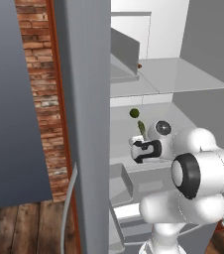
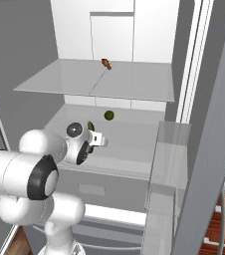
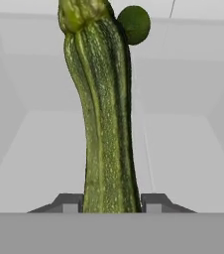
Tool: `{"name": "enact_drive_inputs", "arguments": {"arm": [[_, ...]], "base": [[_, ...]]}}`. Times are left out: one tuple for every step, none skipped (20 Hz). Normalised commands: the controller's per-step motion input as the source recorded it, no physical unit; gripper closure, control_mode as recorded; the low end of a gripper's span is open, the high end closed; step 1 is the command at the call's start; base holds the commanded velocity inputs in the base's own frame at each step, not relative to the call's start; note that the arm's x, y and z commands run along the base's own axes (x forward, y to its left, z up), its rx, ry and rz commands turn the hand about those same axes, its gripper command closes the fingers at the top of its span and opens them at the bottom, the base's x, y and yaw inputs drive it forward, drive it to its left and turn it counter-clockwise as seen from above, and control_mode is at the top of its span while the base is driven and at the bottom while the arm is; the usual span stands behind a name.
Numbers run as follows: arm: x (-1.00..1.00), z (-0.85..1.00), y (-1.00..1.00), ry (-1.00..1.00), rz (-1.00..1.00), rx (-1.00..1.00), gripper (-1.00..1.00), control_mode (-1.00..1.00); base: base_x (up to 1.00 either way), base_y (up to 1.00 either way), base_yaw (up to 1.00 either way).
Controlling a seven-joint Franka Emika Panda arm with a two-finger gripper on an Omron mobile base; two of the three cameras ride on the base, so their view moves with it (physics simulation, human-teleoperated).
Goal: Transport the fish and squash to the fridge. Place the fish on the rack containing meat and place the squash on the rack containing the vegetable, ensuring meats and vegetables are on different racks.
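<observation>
Gripper (image 3: 112, 202) pinching squash (image 3: 104, 114) at its base, fingers (image 3: 68, 202) either side | squash pts into fridge (image 1: 193, 74) over mid shelf (image 2: 129, 134), veg (image 2: 109, 115) just beyond tip | meat (image 2: 106, 63) on upper shelf (image 2: 59, 82), near back wall

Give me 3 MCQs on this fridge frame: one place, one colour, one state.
1. Where is the meat?
A. upper shelf
B. lower drawer
C. in the tool

2. What colour is the round vegetable?
A. red
B. green
C. white

3. What is the tool doing?
A. open, holding nothing
B. shut on the fish
C. shut on the squash

Key: 1 A, it lies on the upper shelf at the back; 2 B, a green ball on the shelf below; 3 C, hand view has the fingers pressed to both sides of the squash.
</observation>
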Motion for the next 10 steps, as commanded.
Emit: {"name": "enact_drive_inputs", "arguments": {"arm": [[0.64,-0.19,0.0,0.07,0.0,0.0,1.0,-1.0],[0.59,-0.21,0.0,0.04,0.0,0.0,1.0,-1.0],[0.54,-0.26,0.0,0.0,0.0,0.0,1.0,-1.0],[0.47,-0.26,0.0,0.0,0.0,0.0,1.0,-1.0],[0.41,-0.29,0.0,0.0,0.0,0.0,1.0,-1.0],[0.2,-0.31,0.0,0.0,0.0,0.0,1.0,-1.0],[0.12,-0.35,0.0,0.0,0.0,0.0,1.0,-1.0],[0.16,-0.41,0.0,0.0,0.0,0.0,1.0,-1.0],[0.19,-0.43,0.0,0.0,0.0,0.0,1.0,-1.0],[0.32,-0.45,0.0,0.0,0.0,0.0,1.0,-1.0]], "base": [[0.0,0.0,0.0],[0.0,0.0,0.0],[0.0,0.0,0.0],[0.0,0.0,0.0],[0.0,0.0,0.0],[0.0,0.0,0.0],[0.0,0.0,0.0],[0.0,0.0,0.0],[0.0,0.0,0.0],[0.0,0.0,0.0]]}}
